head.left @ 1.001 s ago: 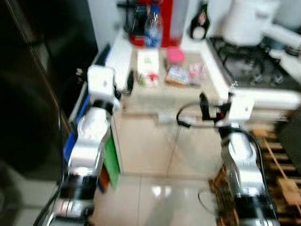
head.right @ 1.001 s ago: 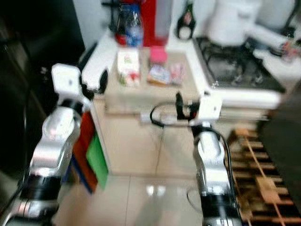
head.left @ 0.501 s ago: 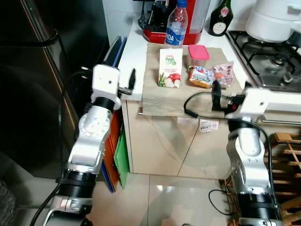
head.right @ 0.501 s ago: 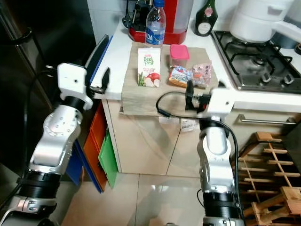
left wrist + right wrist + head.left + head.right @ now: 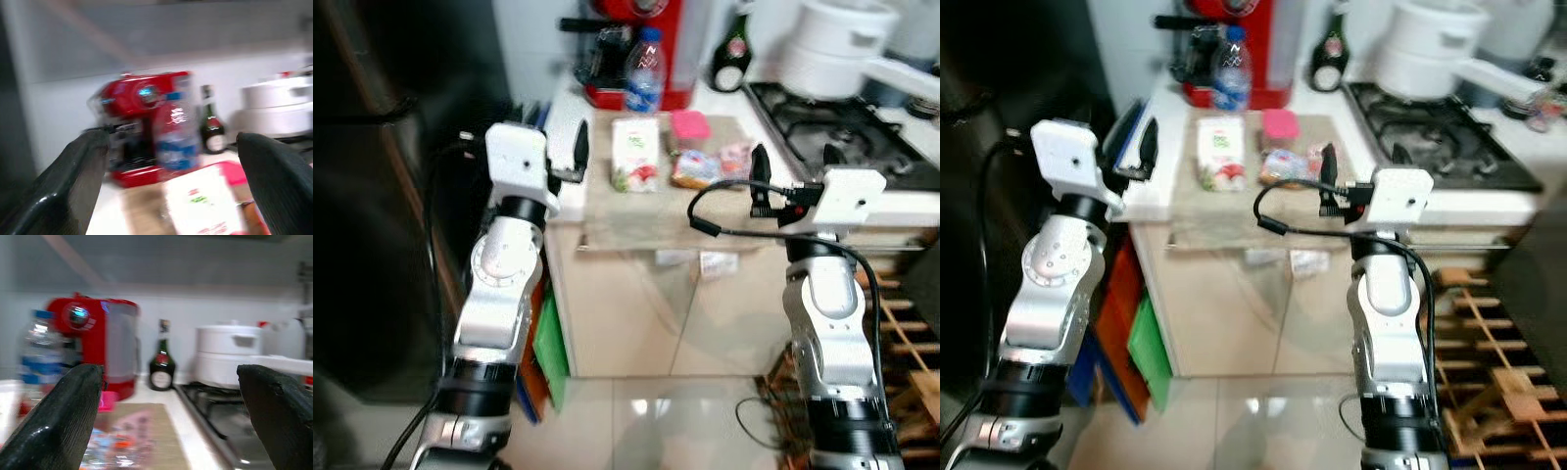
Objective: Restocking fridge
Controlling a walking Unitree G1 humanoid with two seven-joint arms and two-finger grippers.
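The fridge (image 5: 372, 196) stands dark on my left. The juice carton (image 5: 635, 155) waits on the tabletop (image 5: 636, 211), snack packs (image 5: 710, 164) beside it. My left hand (image 5: 579, 147) and right hand (image 5: 759, 168) are both wide, empty. I should reach slowly and grab the carton's middle.

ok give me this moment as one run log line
phase: approach counter | left tool: open, empty, raised | right tool: open, empty, raised | juice carton, water bottle, snack packs: on counter, untouched
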